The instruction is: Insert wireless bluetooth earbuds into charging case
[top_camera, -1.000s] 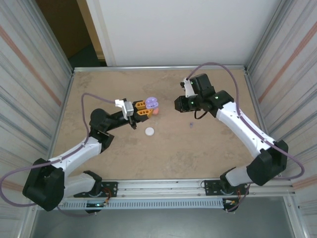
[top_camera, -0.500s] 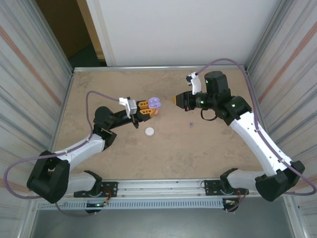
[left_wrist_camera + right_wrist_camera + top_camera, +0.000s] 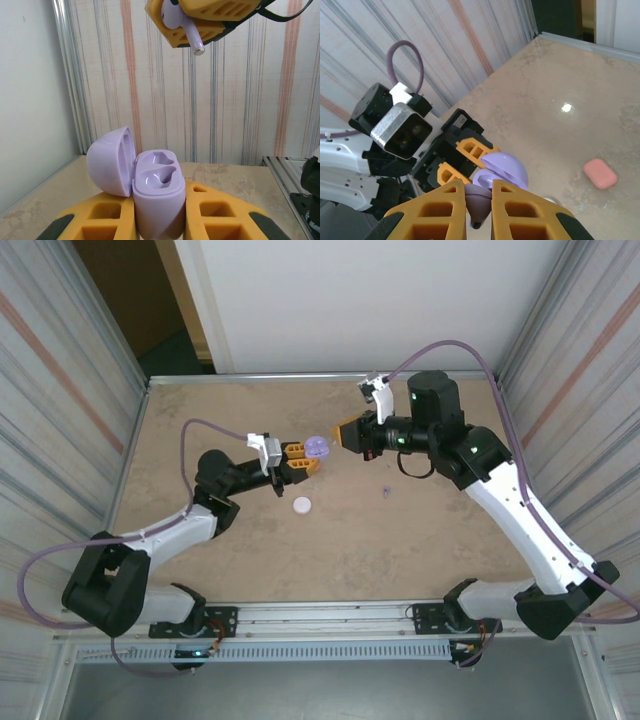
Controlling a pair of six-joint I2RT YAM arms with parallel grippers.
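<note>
Both clamped, left end effector [image 3: 299,460] on purple case [image 3: 152,187], right end effector [image 3: 479,197] on earbud [image 3: 176,19]

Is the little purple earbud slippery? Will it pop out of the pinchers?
Probably slippery: the purple earbud looks smooth and glossy, pinched by its rounded head in the right gripper. Likely very light, being tiny beside the purple charging case. Set down, its round head might roll.

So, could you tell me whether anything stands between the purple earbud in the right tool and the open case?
Nothing visible does. The earbud, pinched in the right tool, hangs apart from the purple case held by the left tool; its lid is swung aside and both sockets look empty.
</note>
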